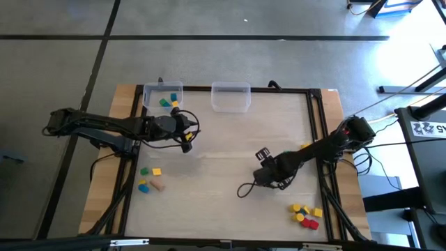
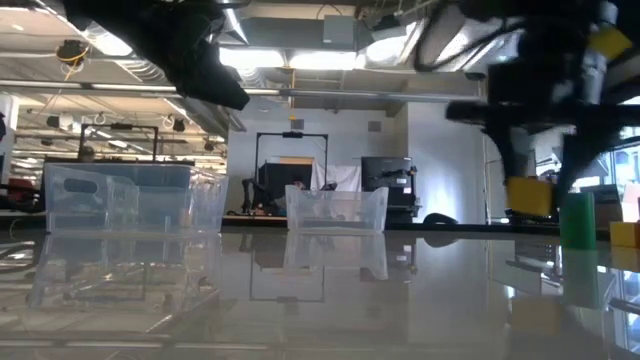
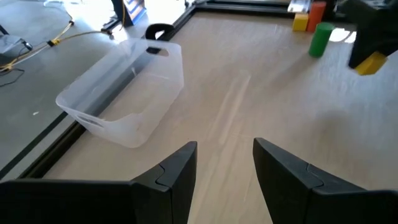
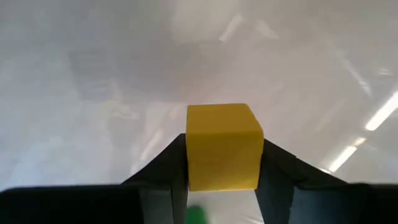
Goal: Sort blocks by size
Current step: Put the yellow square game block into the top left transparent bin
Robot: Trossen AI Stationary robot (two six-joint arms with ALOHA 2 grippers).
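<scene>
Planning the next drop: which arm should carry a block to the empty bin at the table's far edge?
Right. Its end effector is already shut on a yellow block. The left end effector is open and empty, so it would first have to pick one up.

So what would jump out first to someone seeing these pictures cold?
Probably the small yellow wooden cube pinched between the right gripper's dark fingers, filling the right wrist view. Next, the two clear plastic bins at the table's far edge: the left one holds a few blocks, and the middle one looks empty.
</scene>
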